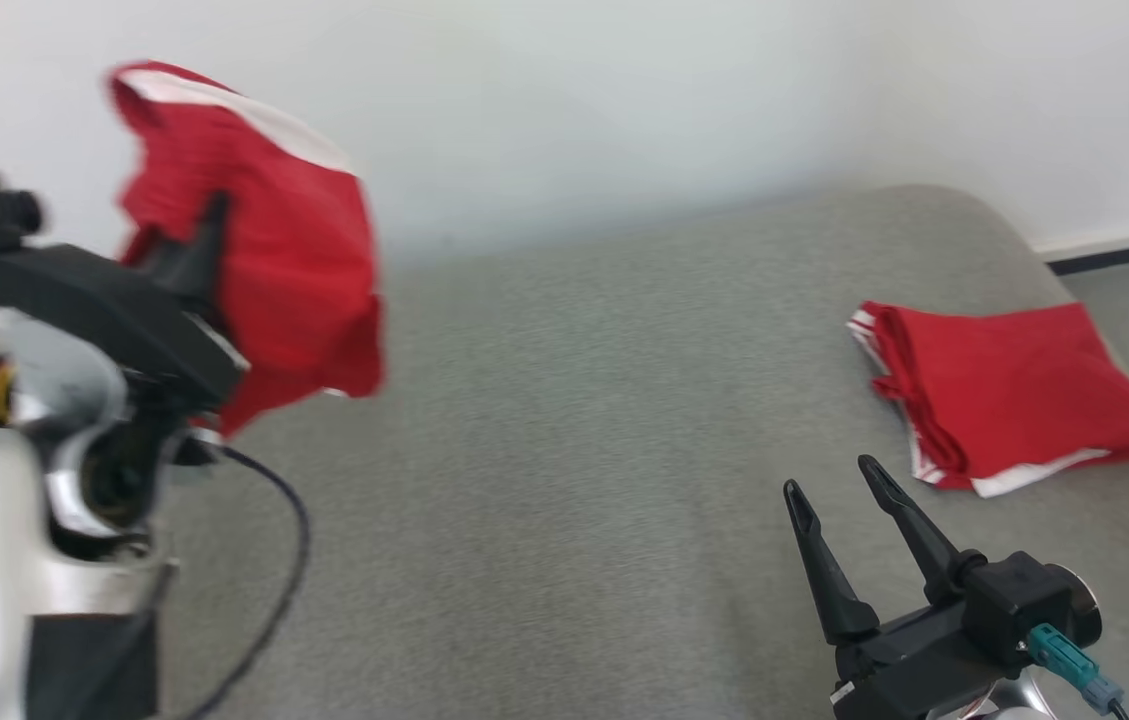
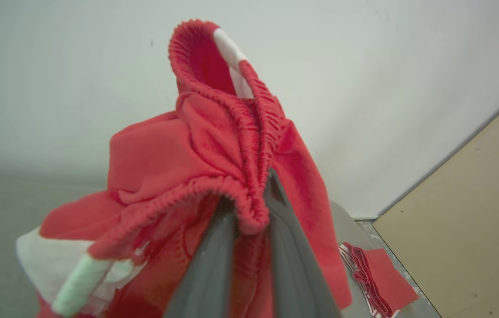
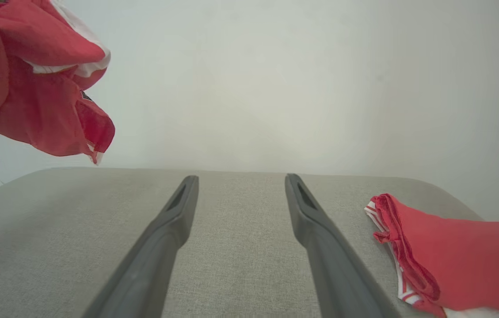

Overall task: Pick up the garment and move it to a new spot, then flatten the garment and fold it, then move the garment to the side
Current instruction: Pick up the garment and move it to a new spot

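High at the robot's left, above the grey cushion [image 1: 564, 420], the red garment [image 1: 274, 250] hangs bunched, its waistband pinched in the left gripper [image 2: 249, 207]; the right gripper [image 1: 832, 478] stands spread, empty. Step: relocation. Next, probably: lowering it onto bare cushion, clear of the folded garment [image 1: 1014, 390].

1. The left gripper [image 1: 212, 215] is holding a red garment [image 1: 284, 250] up in the air, in front of the white wall [image 1: 624, 100].
2. The right gripper [image 1: 829, 475] is hovering over the grey cushion [image 1: 564, 400], its jaws standing wide apart.
3. A folded red cloth [image 1: 1014, 390] is lying on the cushion, just beside the right gripper.
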`<state>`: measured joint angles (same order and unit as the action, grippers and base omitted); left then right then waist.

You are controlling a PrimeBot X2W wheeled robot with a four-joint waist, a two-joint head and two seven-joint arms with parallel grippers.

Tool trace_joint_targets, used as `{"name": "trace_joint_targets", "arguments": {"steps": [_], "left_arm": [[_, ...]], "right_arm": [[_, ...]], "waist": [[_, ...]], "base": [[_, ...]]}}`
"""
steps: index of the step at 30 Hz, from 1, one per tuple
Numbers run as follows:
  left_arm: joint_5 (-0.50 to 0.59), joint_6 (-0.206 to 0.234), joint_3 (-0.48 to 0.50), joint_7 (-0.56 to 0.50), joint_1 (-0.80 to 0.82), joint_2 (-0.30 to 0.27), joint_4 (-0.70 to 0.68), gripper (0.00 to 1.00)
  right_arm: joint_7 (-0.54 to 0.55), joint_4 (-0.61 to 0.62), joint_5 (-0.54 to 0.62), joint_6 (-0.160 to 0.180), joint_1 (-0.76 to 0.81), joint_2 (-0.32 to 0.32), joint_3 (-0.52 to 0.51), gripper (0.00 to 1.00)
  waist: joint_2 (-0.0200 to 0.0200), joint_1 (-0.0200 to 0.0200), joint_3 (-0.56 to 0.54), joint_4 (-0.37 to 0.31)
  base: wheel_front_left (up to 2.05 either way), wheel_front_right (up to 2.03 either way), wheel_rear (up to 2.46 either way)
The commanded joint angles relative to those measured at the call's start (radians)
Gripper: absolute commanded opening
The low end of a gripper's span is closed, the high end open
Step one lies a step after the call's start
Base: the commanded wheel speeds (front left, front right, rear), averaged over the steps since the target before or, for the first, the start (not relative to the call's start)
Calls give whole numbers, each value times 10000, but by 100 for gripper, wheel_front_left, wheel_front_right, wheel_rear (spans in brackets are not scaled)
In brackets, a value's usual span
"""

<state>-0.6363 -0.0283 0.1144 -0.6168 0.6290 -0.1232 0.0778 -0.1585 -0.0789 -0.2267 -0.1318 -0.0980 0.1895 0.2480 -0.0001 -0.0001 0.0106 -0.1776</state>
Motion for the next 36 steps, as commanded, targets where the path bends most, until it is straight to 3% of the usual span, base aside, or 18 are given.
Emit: {"name": "trace_joint_targets", "arguments": {"steps": [1, 6, 16, 24, 25, 26, 27, 32, 36], "left_arm": [[-95, -96, -214, 131, -209, 157, 43, 0], [-293, -226, -1022, 536, -442, 579, 269, 0], [-1040, -178, -2613, 1778, -1162, 724, 1486, 0], [33, -157, -3979, 4139, -1767, 725, 3714, 0], [204, -87, -4096, 4546, -1768, 719, 3988, 15], [336, -68, -4246, 4962, -1783, 722, 4282, 65], [431, 3, -4352, 5370, -1825, 728, 4506, 100], [1428, 333, -4972, 7292, -1671, 683, 5347, 100], [1809, 398, -5190, 8040, -1804, 671, 5750, 100]], "right_arm": [[24, 47, 86, 26, 157, 51, -22, 100], [133, 69, 104, 26, 329, 154, -69, 100], [226, 120, 44, 26, 613, 148, -83, 100], [145, 11, 71, 26, 545, 60, 41, 100], [133, -19, 95, 26, 516, 54, 46, 100], [99, -51, 124, 26, 490, 42, 29, 100], [82, -88, 135, 26, 469, 35, 41, 100], [-37, -301, 190, 26, 568, -32, -96, 100], [-91, -423, 203, 26, 681, -52, -252, 100]], "waist": [[1, 1, -192, -708], [1, 1, -69, -1254], [1, 1, 408, -2043], [1, 1, 670, -2198], [1, 1, 687, -2184], [1, 1, 709, -2152], [1, 1, 705, -2110], [1, 1, 611, -1669], [1, 1, 428, -1332]], "base": [[0, 0, 0], [0, 0, 0], [0, 0, 0], [0, 0, 0], [0, 0, 0], [0, 0, 0], [0, 0, 0], [0, 0, 0], [0, 0, 0]]}}
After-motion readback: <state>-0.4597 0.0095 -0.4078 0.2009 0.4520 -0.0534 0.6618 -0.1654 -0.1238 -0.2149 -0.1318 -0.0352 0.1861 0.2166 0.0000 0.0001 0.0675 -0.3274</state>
